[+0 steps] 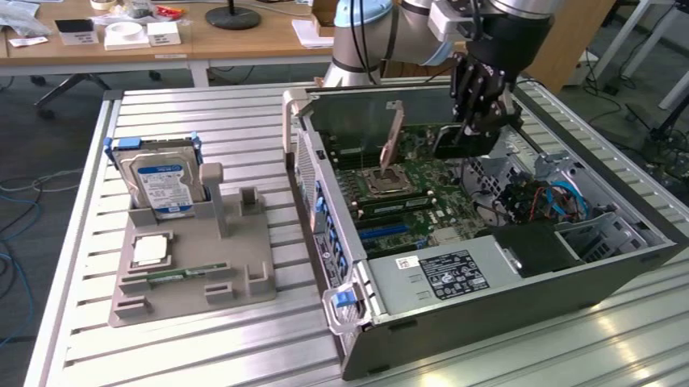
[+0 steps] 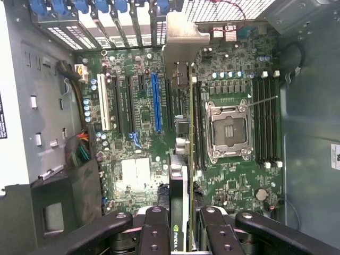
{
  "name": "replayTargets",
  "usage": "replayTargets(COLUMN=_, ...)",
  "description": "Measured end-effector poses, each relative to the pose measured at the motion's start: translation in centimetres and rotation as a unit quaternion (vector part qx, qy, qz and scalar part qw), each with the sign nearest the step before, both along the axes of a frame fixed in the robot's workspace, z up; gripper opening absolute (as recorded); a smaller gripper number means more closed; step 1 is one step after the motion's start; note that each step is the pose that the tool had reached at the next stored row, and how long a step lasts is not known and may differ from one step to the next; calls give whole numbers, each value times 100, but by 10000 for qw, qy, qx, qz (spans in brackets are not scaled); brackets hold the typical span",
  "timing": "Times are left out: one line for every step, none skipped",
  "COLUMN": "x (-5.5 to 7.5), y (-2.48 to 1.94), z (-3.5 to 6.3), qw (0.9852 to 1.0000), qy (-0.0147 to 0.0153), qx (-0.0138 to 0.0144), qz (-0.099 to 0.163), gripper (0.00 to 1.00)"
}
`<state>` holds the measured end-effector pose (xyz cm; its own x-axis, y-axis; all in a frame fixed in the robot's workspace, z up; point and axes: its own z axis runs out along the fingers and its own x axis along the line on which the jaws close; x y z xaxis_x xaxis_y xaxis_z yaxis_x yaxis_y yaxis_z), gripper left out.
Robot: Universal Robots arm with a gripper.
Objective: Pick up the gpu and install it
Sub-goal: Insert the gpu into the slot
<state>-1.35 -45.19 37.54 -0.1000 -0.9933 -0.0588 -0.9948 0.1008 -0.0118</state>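
The claw (image 2: 183,219) is closed on the gpu (image 2: 179,186), with one black finger (image 2: 156,226) on each flat side, so the card is pinched at its near end. In the exterior view, the claw (image 1: 473,133) holds the gpu (image 1: 465,147) up in the air inside the open computer case (image 1: 517,314), not yet down on anything. The card is seen from its thin edge, standing on its side over the green motherboard (image 2: 138,138). It hangs between the blue slot (image 2: 155,103) and the square chip socket (image 2: 228,130). I cannot tell which slot sits right under it. Its long side runs the same way as the long slots. Its silver bracket (image 2: 183,37) is at the far end and points at the back wall of the case, where the blue clips (image 2: 79,6) are. To do this step well, I think the card should stay straight up and not lean. Its bottom edge should line up with one slot from end to end, and the bracket should meet the gap in the back wall. It should go down slowly and evenly, because a tilted card could jam or scrape the little parts beside it.
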Motion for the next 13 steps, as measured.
replayTargets(x=-6, y=-1, z=-17, qw=10000, qy=-1, qx=0, qz=0, gripper=27)
replayTargets(x=-10, y=0, z=-34, qw=10000, qy=-1, qx=1, qz=0, gripper=27)
replayTargets(x=-15, y=-1, z=-49, qw=10000, qy=-1, qx=0, qz=0, gripper=27)
replayTargets(x=-18, y=-1, z=-64, qw=10000, qy=-1, qx=0, qz=0, gripper=27)
replayTargets(x=-19, y=-1, z=-74, qw=10000, qy=-1, qx=0, qz=1, gripper=27)
replayTargets(x=-19, y=-1, z=-74, qw=10000, qy=-1, qx=-1, qz=1, gripper=27)
replayTargets(x=-19, y=-1, z=-74, qw=10000, qy=-1, qx=-1, qz=1, gripper=27)
replayTargets(x=-19, y=-1, z=-74, qw=10000, qy=0, qx=-1, qz=1, gripper=27)
replayTargets(x=-20, y=-1, z=-74, qw=10000, qy=-1, qx=-1, qz=0, gripper=27)
replayTargets(x=-19, y=-1, z=-75, qw=10000, qy=-1, qx=-1, qz=0, gripper=27)
replayTargets(x=-20, y=-1, z=-75, qw=10000, qy=-1, qx=-1, qz=0, gripper=27)
replayTargets(x=-19, y=-1, z=-75, qw=10000, qy=-1, qx=0, qz=0, gripper=27)
replayTargets(x=-19, y=-1, z=-75, qw=10000, qy=-1, qx=0, qz=0, gripper=27)
